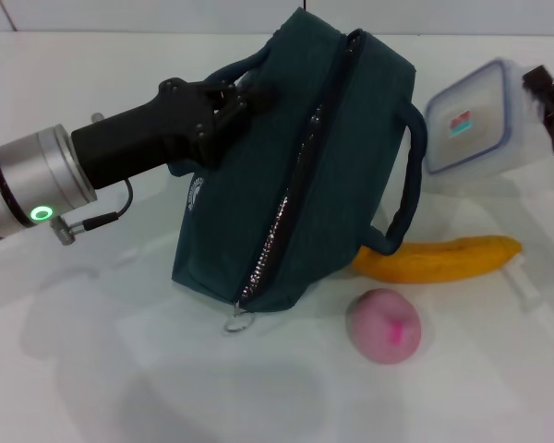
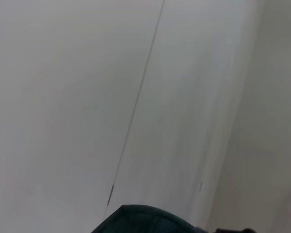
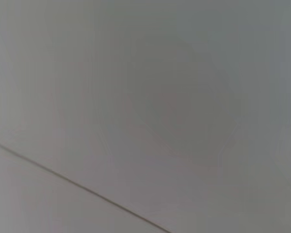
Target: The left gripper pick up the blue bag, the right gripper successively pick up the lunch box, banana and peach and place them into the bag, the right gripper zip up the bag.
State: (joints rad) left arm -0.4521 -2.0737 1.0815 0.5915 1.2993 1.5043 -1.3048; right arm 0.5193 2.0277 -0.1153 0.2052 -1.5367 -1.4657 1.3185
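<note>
On the table (image 1: 65, 369), left gripper (image 1: 229, 97) clamps the blue bag (image 1: 286, 175) by its handle, tilted. Right gripper (image 1: 552, 101) holds the lunch box (image 1: 471, 115) aloft beside the bag; finger spread unclear. Carry the box over the zipper (image 1: 291, 194) opening, which looks narrow, before lowering.

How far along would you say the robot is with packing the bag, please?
Done: the left gripper has hold of the blue bag by its handle, propping it up tilted.

In hand: the right gripper is at the lunch box, which looks tipped up and lifted.

Left: the banana and peach lie on the table; then zipping.
</note>
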